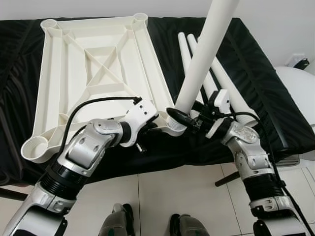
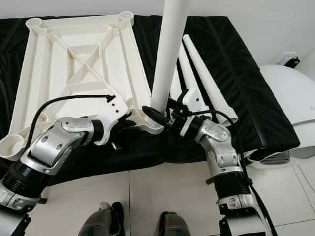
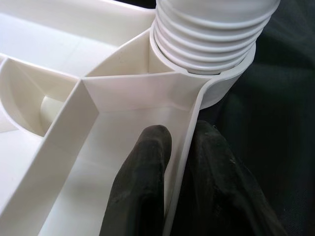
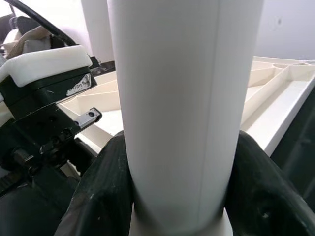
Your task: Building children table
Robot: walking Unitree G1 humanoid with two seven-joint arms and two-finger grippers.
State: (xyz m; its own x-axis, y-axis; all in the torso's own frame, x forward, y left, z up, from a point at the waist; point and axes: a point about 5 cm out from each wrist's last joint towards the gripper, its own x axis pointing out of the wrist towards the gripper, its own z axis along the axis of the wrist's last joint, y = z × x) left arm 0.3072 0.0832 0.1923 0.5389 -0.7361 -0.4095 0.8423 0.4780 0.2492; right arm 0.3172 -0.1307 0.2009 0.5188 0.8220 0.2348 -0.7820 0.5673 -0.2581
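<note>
Step in hand, judged: threading first leg into near corner socket of inverted tabletop. Tabletop point(image 1: 98, 73) lay ribbed side up on black-covered bed point(image 1: 256, 73). Leg point(image 1: 204, 54) stood almost upright, tilted slightly away from robot's left, threaded end seated in near right socket point(image 3: 221, 83); several thread ridges showed above socket rim in left wrist view, so judged not fully home. Right gripper point(image 4: 179, 196) clamped around leg just above threads, one finger each side. Left gripper point(image 3: 177, 196) pinched tabletop's outer wall right beside socket, one finger point(image 3: 142, 182) inside rib bay, other outside. Three spare legs point(image 2: 206, 83) lay on bed beyond, just beside tabletop's right edge. To do well: bring leg square to socket before turning, since tilt risks cross-threading; keep left pinch firm so tabletop cannot spin or slide on soft cover; turn in short strokes with light downward pressure; stop when shoulder meets rim. Near edge lay close to bed's edge, so downward force best kept modest.
</note>
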